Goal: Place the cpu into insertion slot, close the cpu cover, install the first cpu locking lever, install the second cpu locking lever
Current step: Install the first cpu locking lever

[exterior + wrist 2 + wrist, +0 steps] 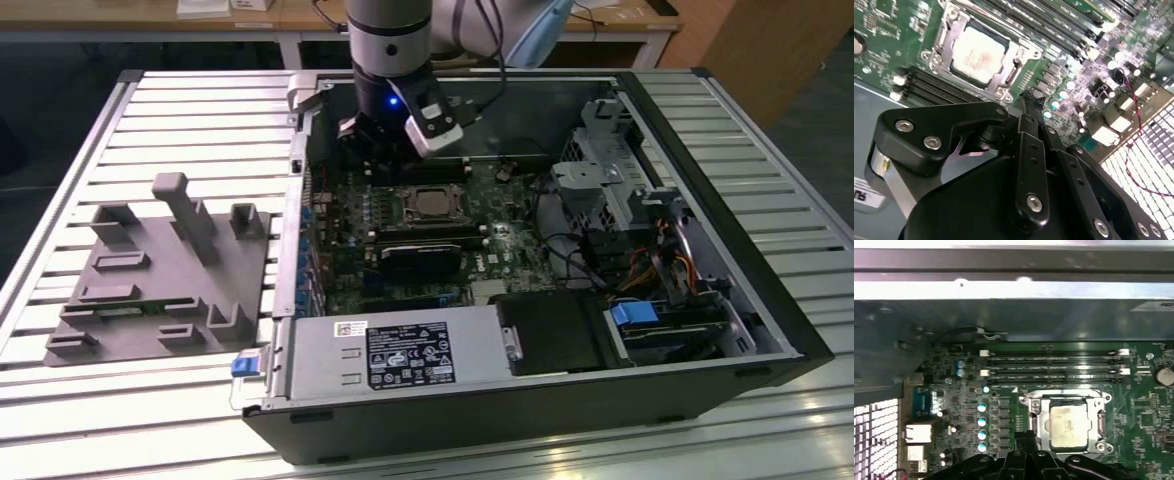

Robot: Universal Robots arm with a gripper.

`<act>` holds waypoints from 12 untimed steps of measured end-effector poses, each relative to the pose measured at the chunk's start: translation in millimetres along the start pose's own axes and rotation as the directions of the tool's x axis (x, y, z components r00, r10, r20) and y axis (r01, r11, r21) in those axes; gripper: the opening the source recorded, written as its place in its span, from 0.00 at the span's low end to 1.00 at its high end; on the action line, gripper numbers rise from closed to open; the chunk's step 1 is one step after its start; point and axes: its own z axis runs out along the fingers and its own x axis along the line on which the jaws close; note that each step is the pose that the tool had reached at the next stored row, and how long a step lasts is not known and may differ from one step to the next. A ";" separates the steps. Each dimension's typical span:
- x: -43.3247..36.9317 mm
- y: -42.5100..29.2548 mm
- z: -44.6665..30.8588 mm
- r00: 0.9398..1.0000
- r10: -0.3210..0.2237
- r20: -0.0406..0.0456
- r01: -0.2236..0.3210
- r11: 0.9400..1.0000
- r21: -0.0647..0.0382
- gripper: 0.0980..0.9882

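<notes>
The cpu [976,54] has a dull silver top and lies flat in the insertion slot [404,192] on the green board, also seen as the cpu [1068,426] and the cpu [431,204]. The cpu cover [1015,50] is a silver frame lying down around the chip, also seen as the cpu cover [1064,395]. Thin metal levers run along the socket's sides; whether they are latched I cannot tell. My gripper [1029,100] hovers over the board just beside the socket, shut with nothing in it, also seen as my gripper [1024,437] and my gripper [384,152].
The open computer case [747,300] lies on a slatted metal table [187,120]. Black memory slots [1054,365] run beside the socket. A power supply [387,355], drive bays [621,190] and cables fill the case's other sides. A grey fixture [160,270] sits at the exterior view's left.
</notes>
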 end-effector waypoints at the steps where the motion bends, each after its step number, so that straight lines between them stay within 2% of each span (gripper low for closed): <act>1: 1.9 -0.1 -0.1 1.000 0.000 0.000 0.000 1.000 -0.006 0.00; 3: 5.0 -0.1 -0.2 1.000 0.001 -0.001 -0.001 1.000 -0.020 0.00; 6: 8.2 -0.3 -0.3 1.000 0.002 -0.001 -0.002 0.999 -0.049 0.00; 12: 10.5 -0.4 -0.4 1.000 0.004 -0.005 -0.004 0.991 -0.132 0.00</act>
